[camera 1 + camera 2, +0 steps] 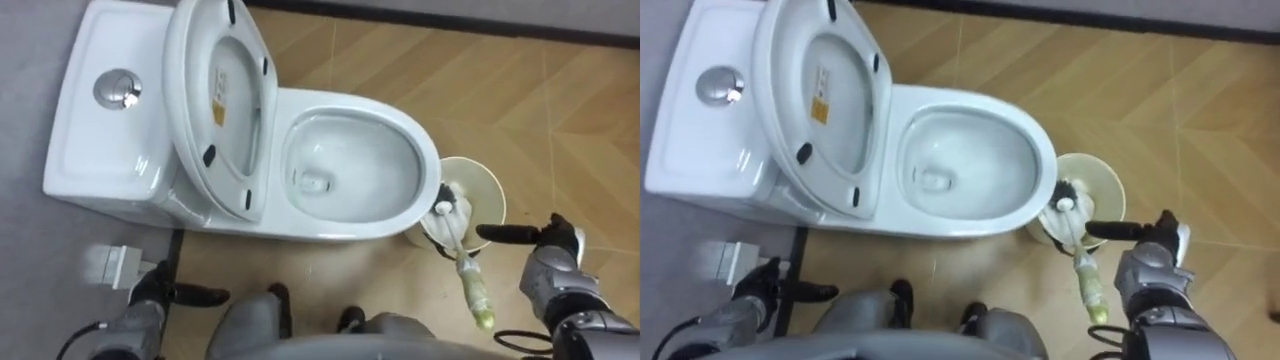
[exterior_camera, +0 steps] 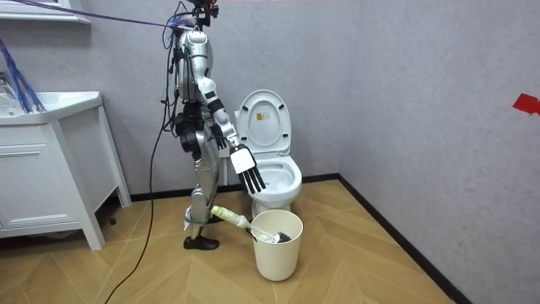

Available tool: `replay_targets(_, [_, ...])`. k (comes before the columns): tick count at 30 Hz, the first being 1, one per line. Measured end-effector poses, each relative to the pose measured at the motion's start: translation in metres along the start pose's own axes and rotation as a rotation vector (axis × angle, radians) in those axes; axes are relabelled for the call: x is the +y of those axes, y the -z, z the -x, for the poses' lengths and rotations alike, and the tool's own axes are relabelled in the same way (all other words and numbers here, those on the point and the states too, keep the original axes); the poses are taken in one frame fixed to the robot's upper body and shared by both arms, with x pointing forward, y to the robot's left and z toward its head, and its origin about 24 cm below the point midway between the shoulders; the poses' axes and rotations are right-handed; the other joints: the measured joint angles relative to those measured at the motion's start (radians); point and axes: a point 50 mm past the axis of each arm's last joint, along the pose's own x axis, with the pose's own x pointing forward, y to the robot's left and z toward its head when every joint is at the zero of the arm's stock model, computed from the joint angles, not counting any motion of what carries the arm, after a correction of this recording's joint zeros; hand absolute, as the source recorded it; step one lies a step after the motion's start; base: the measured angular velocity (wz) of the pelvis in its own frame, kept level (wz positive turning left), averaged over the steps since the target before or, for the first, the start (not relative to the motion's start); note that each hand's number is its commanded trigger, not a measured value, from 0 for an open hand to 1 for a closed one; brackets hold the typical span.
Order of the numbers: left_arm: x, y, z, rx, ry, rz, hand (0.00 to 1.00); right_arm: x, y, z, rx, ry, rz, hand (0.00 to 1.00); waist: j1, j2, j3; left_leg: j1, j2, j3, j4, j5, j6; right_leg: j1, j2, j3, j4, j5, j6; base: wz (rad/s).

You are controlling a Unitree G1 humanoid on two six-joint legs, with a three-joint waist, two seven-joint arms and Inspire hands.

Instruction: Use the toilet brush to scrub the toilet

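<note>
While the robot stands close against the long side of the white ceramic toilet (image 1: 280, 215), facing it (the room view has it on the toilet's left), both arms hang low and neither hand holds anything. Toilet's white plastic seat and lid (image 1: 215, 100) are tipped up against the tank, and the bowl is open. Task's thing, the toilet brush with pale yellow-green handle (image 1: 470, 275), sits in the round cream plastic bucket (image 1: 495, 185). The bucket stands on the brown herringbone wood floor (image 1: 520, 100), just beside the front end of the bowl on the robot's right. Brush head, dark bristles with a white hub, is down inside the bucket. The handle leans out over the bucket rim toward the robot, with its free end in the air. Right hand (image 1: 548, 265) is near the bucket, its dark fingers (image 1: 505, 233) straight and pointing at the bucket rim. They are just beside the brush handle but apart from it, with no contact that I can see. In the room view this hand hangs with its fingers spread, above the bucket. Left hand (image 1: 160, 295) is low at the tank end of the toilet, fingers stretched out, touching nothing. A white cabinet with a basin (image 2: 42, 186) stands well apart, at the room view's left.
</note>
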Motion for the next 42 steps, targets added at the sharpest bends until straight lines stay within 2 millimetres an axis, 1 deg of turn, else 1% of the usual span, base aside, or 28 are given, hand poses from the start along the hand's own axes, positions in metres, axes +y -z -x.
replay_targets(1, [-0.002, -0.004, -0.001, -0.009, 0.008, -0.011, 0.0, 0.001, -0.002, 0.0, -0.005, -0.001, 0.01, 0.0, -0.001, 0.002, 0.0014, -0.012, 0.0, -0.001, 0.0, 0.004, 0.001, -0.012, -0.003, -0.002, 0.003, 0.0, 0.0, 0.11])
replay_targets(2, [-0.006, -0.007, -0.001, -0.018, 0.023, -0.029, 0.0, 0.001, -0.007, -0.001, -0.017, -0.003, 0.023, 0.0, 0.001, 0.008, 0.0058, -0.037, -0.003, -0.004, 0.0, 0.013, 0.005, -0.041, -0.01, -0.006, 0.018, 0.0, 0.0, 0.09])
replay_targets(5, [-0.012, -0.019, -0.003, -0.048, 0.043, -0.054, 0.0, 0.001, -0.017, -0.002, -0.032, -0.009, 0.023, 0.0, 0.0, 0.013, 0.0089, -0.102, -0.011, -0.007, 0.001, 0.032, 0.013, -0.118, -0.026, -0.018, 0.053, 0.0, 0.0, 0.07])
replay_targets(7, [-0.016, -0.023, -0.003, -0.06, 0.053, -0.069, 0.0, 0.0, -0.017, -0.003, -0.026, -0.009, 0.029, 0.0, 0.002, 0.017, 0.0116, -0.134, -0.013, -0.01, 0.015, 0.035, 0.016, -0.148, -0.029, -0.017, 0.066, 0.0, 0.0, 0.05])
replay_targets(10, [-0.019, -0.03, -0.003, -0.091, 0.047, -0.067, 0.0, -0.002, -0.02, -0.004, -0.034, -0.011, 0.044, 0.0, 0.002, 0.02, 0.0136, -0.193, -0.02, -0.015, 0.023, 0.043, 0.022, -0.22, -0.042, -0.015, 0.113, -0.002, 0.0, 0.02])
replay_targets(13, [-0.022, -0.04, -0.002, -0.128, 0.047, -0.063, 0.0, -0.005, -0.024, -0.005, -0.034, 0.0, 0.061, 0.0, 0.005, 0.028, 0.0205, -0.26, -0.024, -0.018, 0.048, 0.05, 0.025, -0.293, -0.05, -0.014, 0.157, -0.006, -0.003, 0.02])
replay_targets(15, [-0.026, -0.048, -0.002, -0.154, 0.059, -0.073, 0.0, -0.008, -0.024, -0.006, -0.027, 0.008, 0.094, 0.0, 0.009, 0.032, 0.0248, -0.31, -0.034, -0.02, 0.075, 0.052, 0.027, -0.352, -0.067, -0.01, 0.209, -0.023, -0.007, 0.06])
replay_targets(16, [-0.026, -0.051, -0.001, -0.165, 0.06, -0.073, 0.0, -0.009, -0.023, -0.006, -0.024, 0.011, 0.097, 0.0, 0.012, 0.033, 0.0247, -0.324, -0.035, -0.019, 0.085, 0.052, 0.027, -0.368, -0.071, -0.009, 0.223, -0.026, -0.009, 0.0])
replay_targets(18, [-0.028, -0.061, 0.0, -0.202, 0.067, -0.08, 0.0, -0.014, -0.023, -0.007, -0.022, 0.023, 0.127, 0.0, 0.026, 0.037, 0.027, -0.381, -0.037, -0.016, 0.122, 0.051, 0.028, -0.43, -0.081, -0.001, 0.267, -0.04, -0.012, 0.0])
replay_targets(19, [-0.029, -0.063, 0.0, -0.209, 0.067, -0.084, 0.0, -0.014, -0.024, -0.007, -0.028, 0.022, 0.136, 0.0, 0.027, 0.039, 0.0282, -0.394, -0.037, -0.017, 0.131, 0.051, 0.028, -0.443, -0.082, -0.002, 0.28, -0.042, -0.015, 0.06])
replay_targets(21, [-0.031, -0.068, 0.0, -0.226, 0.071, -0.083, 0.0, -0.015, -0.027, -0.008, -0.038, 0.024, 0.137, 0.0, 0.028, 0.041, 0.0297, -0.442, -0.037, -0.018, 0.157, 0.051, 0.027, -0.492, -0.095, -0.003, 0.316, -0.053, -0.021, 0.06])
replay_targets(24, [-0.031, -0.077, 0.001, -0.255, 0.064, -0.066, 0.0, -0.015, -0.032, -0.008, -0.053, 0.025, 0.145, 0.0, 0.037, 0.042, 0.0301, -0.486, -0.037, -0.016, 0.182, 0.051, 0.026, -0.541, -0.099, -0.001, 0.353, -0.062, -0.027, 0.03])
replay_targets(29, [-0.035, -0.081, 0.002, -0.27, 0.074, -0.082, 0.0, -0.017, -0.032, -0.008, -0.058, 0.029, 0.179, 0.0, 0.046, 0.042, 0.0308, -0.516, -0.037, -0.017, 0.196, 0.054, 0.023, -0.571, -0.11, -0.009, 0.38, -0.07, -0.036, 0.03])
replay_targets(31, [-0.036, -0.084, 0.003, -0.285, 0.08, -0.068, 0.0, -0.017, -0.031, -0.008, -0.059, 0.027, 0.188, 0.0, 0.049, 0.042, 0.0308, -0.524, -0.035, -0.02, 0.203, 0.054, 0.021, -0.577, -0.109, -0.012, 0.383, -0.075, -0.038, 0.06])
replay_targets(37, [-0.039, -0.094, 0.004, -0.314, 0.08, -0.065, 0.0, -0.016, -0.039, -0.008, -0.076, 0.027, 0.198, 0.0, 0.048, 0.042, 0.0308, -0.583, -0.04, -0.016, 0.234, 0.055, 0.019, -0.642, -0.112, -0.002, 0.425, -0.084, -0.043, 0.02])
replay_targets(39, [-0.039, -0.101, 0.005, -0.335, 0.086, -0.05, 0.0, -0.019, -0.04, -0.009, -0.078, 0.033, 0.193, 0.0, 0.052, 0.048, 0.0329, -0.62, -0.039, -0.016, 0.267, 0.047, 0.018, -0.675, -0.114, -0.002, 0.454, -0.094, -0.046, 0.04])
replay_targets(41, [-0.038, -0.106, 0.008, -0.36, 0.087, -0.045, 0.0, -0.023, -0.042, -0.01, -0.083, 0.045, 0.201, 0.0, 0.056, 0.058, 0.0383, -0.644, -0.035, -0.018, 0.293, 0.035, 0.019, -0.693, -0.113, -0.003, 0.478, -0.104, -0.047, 0.0])
replay_targets(42, [-0.038, -0.109, 0.009, -0.376, 0.088, -0.044, 0.0, -0.025, -0.043, -0.01, -0.085, 0.05, 0.205, 0.0, 0.058, 0.059, 0.0385, -0.658, -0.036, -0.019, 0.306, 0.032, 0.02, -0.71, -0.115, 0.004, 0.496, -0.11, -0.045, 0.0])
